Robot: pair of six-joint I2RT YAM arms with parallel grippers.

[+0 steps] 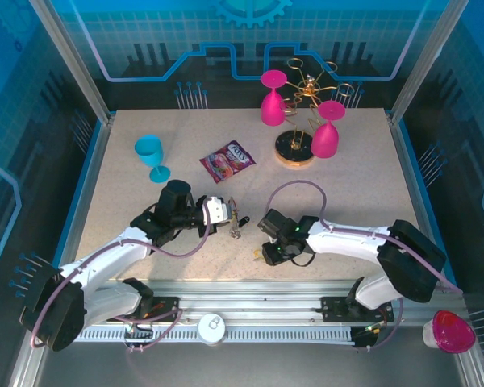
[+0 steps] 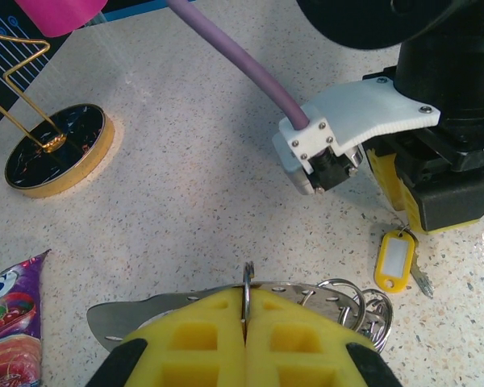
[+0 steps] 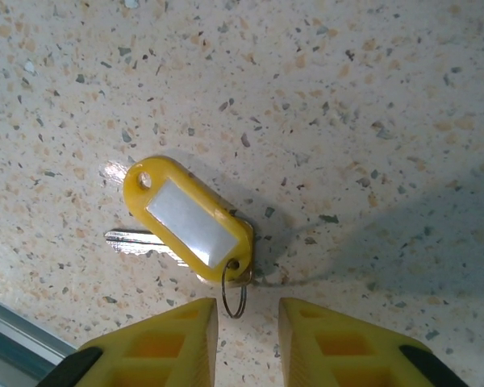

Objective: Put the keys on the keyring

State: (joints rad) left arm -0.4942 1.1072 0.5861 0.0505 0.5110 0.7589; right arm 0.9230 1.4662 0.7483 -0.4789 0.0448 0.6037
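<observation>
Left claw closed on the keyring. The hoop stands upright, edge-on between the pads, with small silver rings bunched on its right. Right claw open and low over the bench, jaws apart. Yellow-tag key lies flat on the bench, blade under the tag, its split ring in the gap between the jaws. Key is near the keyring, to its right. Packet and rack sit further back.
</observation>
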